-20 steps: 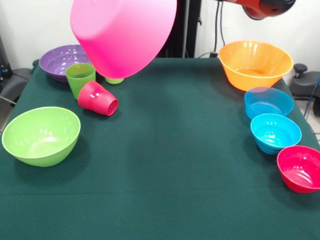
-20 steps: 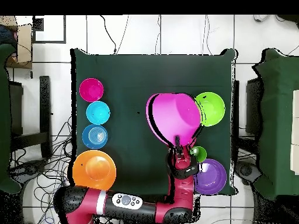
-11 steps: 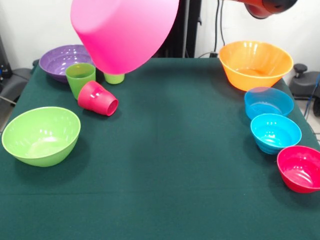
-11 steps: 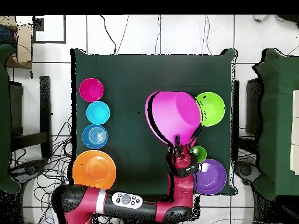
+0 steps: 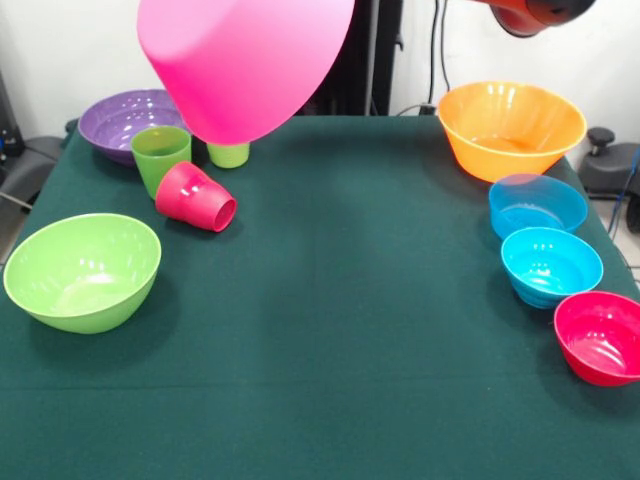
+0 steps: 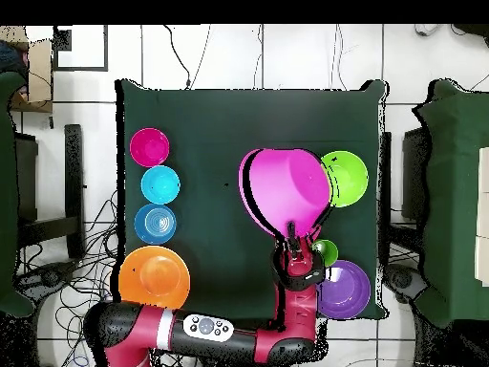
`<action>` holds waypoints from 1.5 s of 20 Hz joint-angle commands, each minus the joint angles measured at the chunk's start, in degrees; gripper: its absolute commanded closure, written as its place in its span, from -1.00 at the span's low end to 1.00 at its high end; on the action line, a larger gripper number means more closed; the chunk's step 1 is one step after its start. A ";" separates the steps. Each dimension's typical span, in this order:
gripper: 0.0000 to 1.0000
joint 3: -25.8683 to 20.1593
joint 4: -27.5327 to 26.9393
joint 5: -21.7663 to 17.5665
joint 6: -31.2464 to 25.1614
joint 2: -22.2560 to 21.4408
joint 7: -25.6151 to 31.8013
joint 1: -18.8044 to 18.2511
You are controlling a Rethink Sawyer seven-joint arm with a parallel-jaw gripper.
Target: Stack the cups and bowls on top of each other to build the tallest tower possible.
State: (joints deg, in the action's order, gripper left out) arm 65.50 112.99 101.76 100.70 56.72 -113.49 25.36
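Observation:
The large pink bowl [image 5: 245, 60] hangs tilted high above the table's back left. In the overhead view my gripper [image 6: 291, 232] is shut on the rim of this pink bowl [image 6: 287, 191]. The front view hides the gripper behind the bowl. Below it stand a green cup [image 5: 160, 155] and a lighter lime cup [image 5: 229, 154]. A red cup [image 5: 197, 197] lies on its side. The purple bowl [image 5: 120, 118] sits behind the cups and the lime-green bowl [image 5: 82, 270] in front of them. At the right are the orange bowl [image 5: 510, 128], blue bowl [image 5: 537, 205], turquoise bowl [image 5: 551, 265] and small red bowl [image 5: 600, 337].
Dark green cloth covers the table [image 5: 340, 330]. The red arm [image 6: 210, 334] lies along the table's edge nearest the robot in the overhead view. Cables and chairs surround the table on the floor.
The pink bowl has risen a little in my gripper, uncovering more of the lime cup beneath it. Everything on the table stayed put.

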 commanded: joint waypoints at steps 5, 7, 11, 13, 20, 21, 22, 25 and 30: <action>1.00 -6.51 -10.22 -2.34 1.95 0.16 11.45 -0.99; -1.00 -6.45 -10.22 -2.35 2.03 0.20 11.11 -1.06; -1.00 -6.56 -10.15 -2.27 2.27 0.20 10.51 -0.98; -1.00 -6.58 -10.15 -2.25 2.47 0.20 10.08 -1.05; -1.00 -7.15 -10.21 -2.38 1.91 -0.41 9.64 -0.88; -1.00 -7.27 -10.22 -2.44 1.75 -0.56 9.48 -0.85; -1.00 -7.24 -10.18 -2.65 1.70 -0.61 9.04 -0.91; -1.00 -6.99 -10.04 -3.39 1.71 -0.66 7.64 -1.12; -1.00 -6.27 -9.71 -5.08 1.33 -0.64 6.40 -1.42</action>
State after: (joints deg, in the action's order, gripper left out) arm 65.37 112.90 101.57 101.05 55.25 -113.48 25.24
